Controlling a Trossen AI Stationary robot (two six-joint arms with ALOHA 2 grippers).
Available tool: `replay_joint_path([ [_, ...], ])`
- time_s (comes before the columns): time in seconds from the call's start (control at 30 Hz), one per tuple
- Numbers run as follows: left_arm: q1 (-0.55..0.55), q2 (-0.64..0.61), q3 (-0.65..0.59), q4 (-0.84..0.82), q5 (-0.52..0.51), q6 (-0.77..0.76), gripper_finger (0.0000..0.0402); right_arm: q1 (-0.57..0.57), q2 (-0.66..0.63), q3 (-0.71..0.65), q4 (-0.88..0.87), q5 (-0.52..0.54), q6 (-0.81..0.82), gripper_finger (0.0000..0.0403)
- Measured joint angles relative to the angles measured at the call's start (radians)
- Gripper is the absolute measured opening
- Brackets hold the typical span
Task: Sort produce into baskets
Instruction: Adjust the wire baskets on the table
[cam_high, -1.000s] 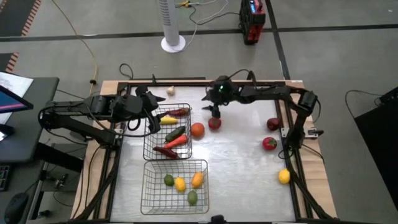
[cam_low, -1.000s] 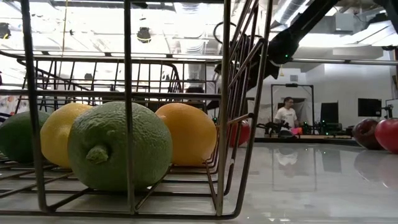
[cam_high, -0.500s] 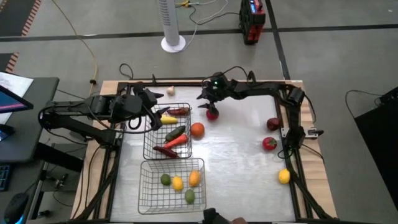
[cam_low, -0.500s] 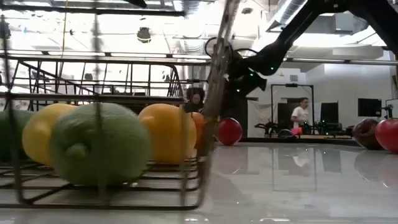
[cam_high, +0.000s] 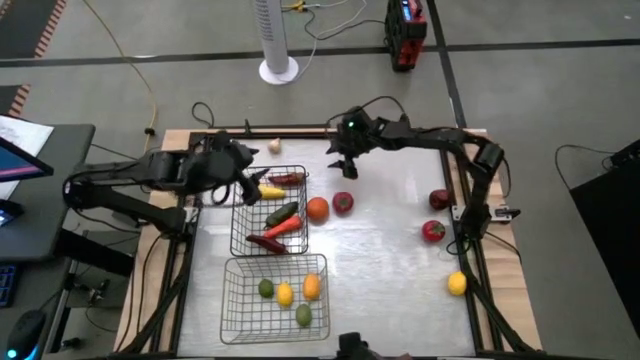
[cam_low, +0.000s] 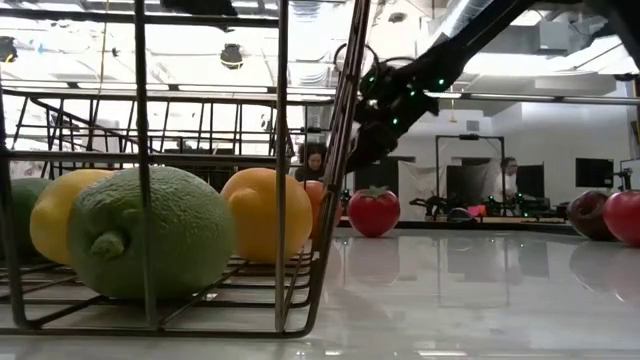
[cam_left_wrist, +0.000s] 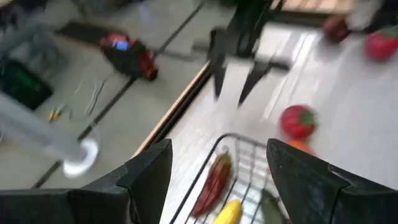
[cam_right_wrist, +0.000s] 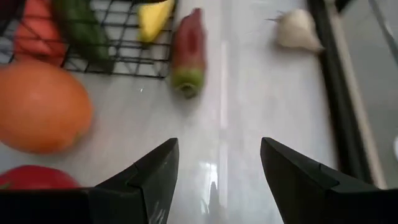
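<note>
My right gripper (cam_high: 340, 168) hangs open over the table's far middle, above and beyond a red tomato (cam_high: 343, 202) that rests on the table beside an orange (cam_high: 317, 208). Nothing is between its fingers (cam_right_wrist: 219, 144). My left gripper (cam_high: 248, 172) hovers open over the far left corner of the far basket (cam_high: 240, 240), which holds a red chilli (cam_left_wrist: 214, 180), a yellow piece, a cucumber and a carrot. The near basket (cam_high: 230, 300) holds two limes, a lemon and an orange fruit. White garlic (cam_high: 274, 146) lies by the far edge.
Two red fruits (cam_high: 439, 199) (cam_high: 432, 231) and a yellow one (cam_high: 457, 284) lie along the table's right side. The middle and near right of the tabletop are bare. A raised frame runs round the table's edge (cam_high: 470, 250). People show in the room behind in the low view.
My right gripper has drawn back from the red tomato toward the far edge. The tomato, close under its fingers before, now lies free beside the orange. The near basket has slid a little toward the table's left.
</note>
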Motion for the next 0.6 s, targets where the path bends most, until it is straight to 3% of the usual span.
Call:
replay_joint_path([
  [0.13, 0.147, 0.046, -0.001, 0.003, 0.08, 0.018, 0.0249, -0.01, -0.071, 0.0, 0.004, 0.003, 0.107, 0.0256],
  [0.23, 0.29, 0.088, -0.001, 0.015, 0.205, 0.034, 0.0249, 0.007, -0.105, 0.0, 0.003, 0.003, 0.184, 0.0256],
  [0.6, 0.695, 0.4, 0.0, 0.063, 0.574, 0.03, 0.0249, 0.145, -0.138, 0.0, -0.039, 0.128, 0.252, 0.0255],
])
